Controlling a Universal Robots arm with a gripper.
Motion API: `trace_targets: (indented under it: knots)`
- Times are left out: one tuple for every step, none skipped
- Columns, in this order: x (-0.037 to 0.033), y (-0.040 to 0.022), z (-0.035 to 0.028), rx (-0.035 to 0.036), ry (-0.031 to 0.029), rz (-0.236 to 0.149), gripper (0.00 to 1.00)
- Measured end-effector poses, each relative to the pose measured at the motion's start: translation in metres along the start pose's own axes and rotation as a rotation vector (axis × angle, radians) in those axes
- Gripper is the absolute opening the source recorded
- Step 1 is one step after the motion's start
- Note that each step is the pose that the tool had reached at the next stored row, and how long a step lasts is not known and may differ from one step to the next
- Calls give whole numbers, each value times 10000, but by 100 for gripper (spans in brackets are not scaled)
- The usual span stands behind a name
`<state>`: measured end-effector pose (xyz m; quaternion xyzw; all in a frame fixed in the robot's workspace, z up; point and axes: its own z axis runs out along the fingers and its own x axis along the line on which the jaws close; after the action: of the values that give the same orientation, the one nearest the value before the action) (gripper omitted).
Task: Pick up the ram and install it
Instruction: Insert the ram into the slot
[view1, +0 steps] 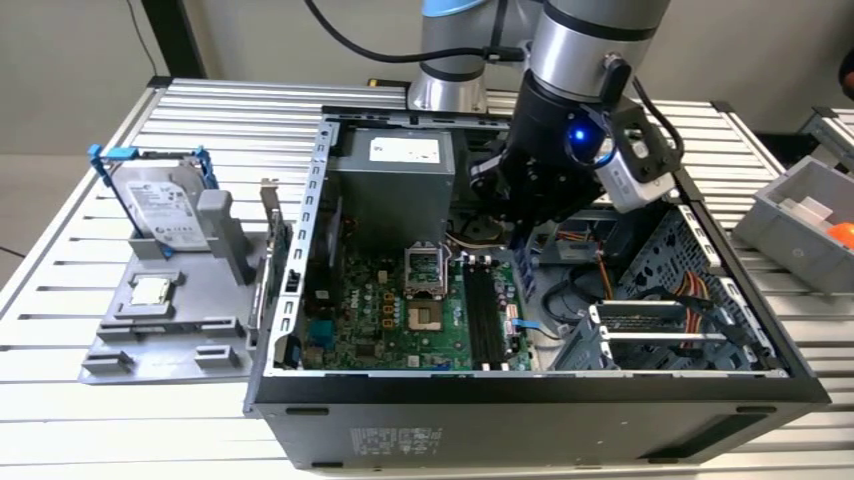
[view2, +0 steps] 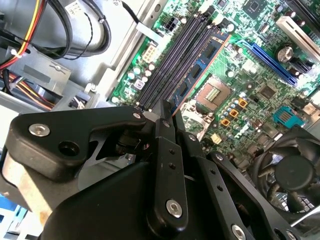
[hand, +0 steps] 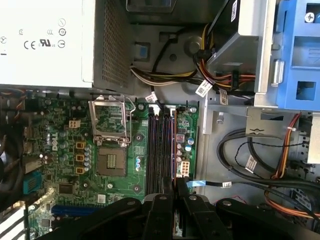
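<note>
My gripper (view1: 523, 232) hangs inside the open computer case (view1: 287, 300), over the motherboard's black memory slots (view1: 489, 312). In both wrist views its black fingers are shut on one end of the ram (view2: 200, 70), a thin board with dark chips. The ram reaches away from the gripper (view2: 171, 116) and runs parallel to the memory slots (view2: 172, 62). In the first wrist view the ram (hand: 173, 150) shows edge-on as a thin line by the slots (hand: 157, 145), ahead of the gripper (hand: 175, 186). I cannot tell whether it touches a slot.
The processor socket (hand: 110, 135) lies beside the slots and the grey power supply (view1: 394, 180) behind them. Cable bundles (hand: 260, 165) and a drive cage (view1: 674, 320) fill the case's other half. Outside, at the exterior view's left, a hard drive (view1: 158, 205) stands on a grey holder.
</note>
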<state>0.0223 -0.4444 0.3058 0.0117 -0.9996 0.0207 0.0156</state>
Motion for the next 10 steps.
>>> trace_targets:
  knots:
    - [0,2,4,7,0,7,0]
    - [0,3,8,14,1,13,0]
    - [0,4,12,23,1,20,0]
    - [-1,6,16,30,1,27,0]
    - [-1,8,20,39,2,33,0]
    - [-1,9,24,49,3,39,0]
    - [-1,10,28,56,3,45,0]
    - [-1,12,32,65,3,50,0]
    - [-1,13,36,75,4,57,0]
    - [-2,15,40,84,5,62,0]
